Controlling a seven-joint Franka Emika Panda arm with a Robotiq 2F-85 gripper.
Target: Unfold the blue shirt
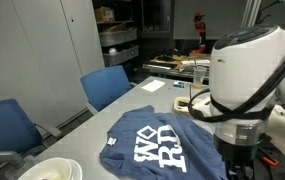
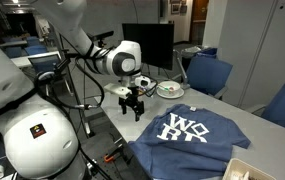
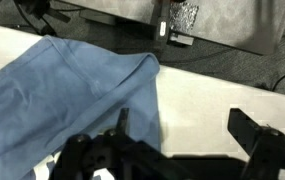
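Note:
The blue shirt (image 1: pixel 160 142) lies spread on the grey table (image 1: pixel 132 105), its white letters facing up; it also shows in an exterior view (image 2: pixel 192 135) and in the wrist view (image 3: pixel 67 100). My gripper (image 2: pixel 133 108) hangs above the table beside the shirt's edge, off the cloth. In the wrist view the gripper (image 3: pixel 182 130) is open and empty, one finger over the shirt's edge, the other over bare table. In an exterior view the gripper shows below the arm's white body (image 1: pixel 244 65).
Blue chairs (image 1: pixel 107 85) stand along the table's far side, also seen in an exterior view (image 2: pixel 208 72). A white bowl (image 1: pixel 50 170) sits at the table corner. Small items and a plate (image 2: pixel 168 89) lie near the monitor (image 2: pixel 147 45). Cables hang at the table edge.

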